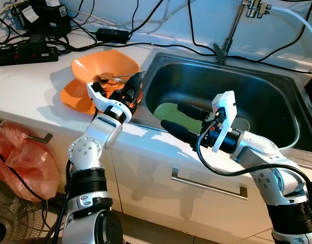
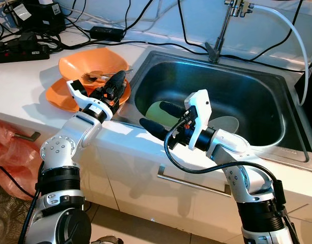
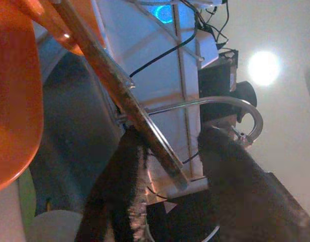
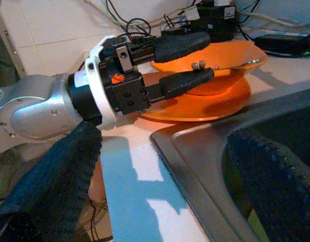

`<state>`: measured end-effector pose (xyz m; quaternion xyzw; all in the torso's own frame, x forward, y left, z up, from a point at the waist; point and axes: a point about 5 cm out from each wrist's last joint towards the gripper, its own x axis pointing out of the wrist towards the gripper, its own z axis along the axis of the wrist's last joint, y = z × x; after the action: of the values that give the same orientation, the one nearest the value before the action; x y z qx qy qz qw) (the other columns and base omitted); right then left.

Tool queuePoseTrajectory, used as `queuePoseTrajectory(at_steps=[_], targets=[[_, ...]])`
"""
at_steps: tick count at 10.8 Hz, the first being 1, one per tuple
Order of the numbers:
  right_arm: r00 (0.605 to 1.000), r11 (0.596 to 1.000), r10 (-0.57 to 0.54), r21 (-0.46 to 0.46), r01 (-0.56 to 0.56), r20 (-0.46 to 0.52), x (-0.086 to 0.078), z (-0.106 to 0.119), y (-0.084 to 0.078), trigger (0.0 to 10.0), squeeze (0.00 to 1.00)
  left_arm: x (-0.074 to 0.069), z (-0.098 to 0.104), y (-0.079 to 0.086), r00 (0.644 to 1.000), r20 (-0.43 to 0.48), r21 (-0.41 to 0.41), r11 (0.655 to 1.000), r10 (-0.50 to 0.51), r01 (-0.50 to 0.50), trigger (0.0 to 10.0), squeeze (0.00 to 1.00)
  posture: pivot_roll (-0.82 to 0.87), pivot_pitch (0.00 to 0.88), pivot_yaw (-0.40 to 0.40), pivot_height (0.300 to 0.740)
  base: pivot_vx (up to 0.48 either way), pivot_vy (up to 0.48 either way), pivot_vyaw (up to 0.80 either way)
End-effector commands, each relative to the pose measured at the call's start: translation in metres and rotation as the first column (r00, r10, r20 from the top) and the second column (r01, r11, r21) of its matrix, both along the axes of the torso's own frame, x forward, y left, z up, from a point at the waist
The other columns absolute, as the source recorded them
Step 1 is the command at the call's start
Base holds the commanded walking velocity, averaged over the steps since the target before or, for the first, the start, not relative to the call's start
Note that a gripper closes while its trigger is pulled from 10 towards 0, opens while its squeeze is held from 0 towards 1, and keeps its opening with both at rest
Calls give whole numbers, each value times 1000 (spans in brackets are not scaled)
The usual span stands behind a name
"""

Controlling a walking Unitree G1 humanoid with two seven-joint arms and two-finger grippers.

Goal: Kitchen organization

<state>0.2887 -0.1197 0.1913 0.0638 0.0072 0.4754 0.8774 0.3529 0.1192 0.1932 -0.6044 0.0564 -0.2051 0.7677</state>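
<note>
My right gripper (image 1: 179, 118) hangs over the front rim of the steel sink (image 1: 278, 96), fingers spread wide with nothing between them, pointing toward my left arm. Below and just past the fingertips, a pale green plate (image 1: 168, 113) lies on the sink floor; a grey plate (image 2: 223, 123) lies beside it, nearer the sink's middle.

My left gripper (image 2: 111, 87) reaches over the white counter (image 1: 29, 86) to the orange dishes at the sink's left edge. Its fingers (image 4: 188, 83) are parted a little and bracket a utensil handle at the rim of the orange bowl (image 1: 105, 63). I cannot tell whether they bear on it. The bowl sits on an orange plate (image 4: 195, 107). A metal fork and spoon lie across the bowl, a handle passing between my left fingers in the left wrist view; contact is unclear.

Farther back, the faucet (image 1: 229, 30) rises behind the sink. A power strip (image 1: 24, 51) and black cables (image 1: 113, 34) crowd the counter's far edge.
</note>
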Motion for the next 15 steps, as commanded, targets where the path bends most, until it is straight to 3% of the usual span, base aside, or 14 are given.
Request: queuePoseTrajectory(at_steps=[1, 6, 8, 9, 10, 11, 12, 13, 14, 15], targets=[[1000, 1000, -8, -22, 8, 18, 0, 3, -2, 10000, 0, 0, 7, -6, 1000, 14, -11, 1000, -21, 21, 0, 0, 81, 45, -35, 740, 0, 0, 0], [1000, 1000, -8, -26, 8, 17, 1, 2, -2, 10000, 0, -9, 11, -5, 997, 65, 26, 999, -39, 38, 0, 0, 82, 44, -36, 740, 0, 0, 0], [1000, 1000, -9, -27, 10, 17, 1, 2, -2, 10000, 0, -18, 13, -5, 989, 133, 151, 988, -64, 44, 0, 0, 82, 43, -35, 740, 0, 0, 0], [1000, 1000, -16, -25, 17, 20, 2, 2, -3, 10000, 0, -27, 11, -8, 977, 173, 275, 959, -124, 73, 0, 0, 86, 41, -35, 740, 0, 0, 0], [998, 999, -47, -13, 47, 37, 5, 5, -3, 10000, 0, -40, 6, -12, 948, 201, 458, 879, -248, 133, 0, 0, 92, 40, -34, 740, 0, 0, 0], [995, 997, -79, 6, 79, 55, 9, 9, -4, 10000, 0, -45, 2, -11, 929, 196, 541, 825, -314, 165, 0, 0, 96, 39, -32, 740, 0, 0, 0], [988, 989, -133, 73, 128, 75, 16, 21, -6, 10000, 0, -55, -5, -10, 880, 167, 666, 709, -444, 231, 0, 0, 100, 37, -30, 740, 0, 0, 0], [988, 988, -138, 85, 132, 75, 17, 23, -6, 10000, 0, -57, -6, -10, 871, 161, 682, 690, -465, 242, 0, 0, 100, 37, -30, 740, 0, 0, 0], [983, 978, -163, 146, 150, 87, 20, 34, -7, 10000, 0, -65, -16, -8, 814, 114, 773, 566, -570, 288, 0, 0, 101, 33, -29, 740, 0, 0, 0], [981, 975, -171, 156, 155, 91, 21, 37, -7, 10000, 0, -68, -17, -9, 792, 101, 789, 533, -602, 305, 0, 0, 101, 33, -29, 740, 0, 0, 0]])
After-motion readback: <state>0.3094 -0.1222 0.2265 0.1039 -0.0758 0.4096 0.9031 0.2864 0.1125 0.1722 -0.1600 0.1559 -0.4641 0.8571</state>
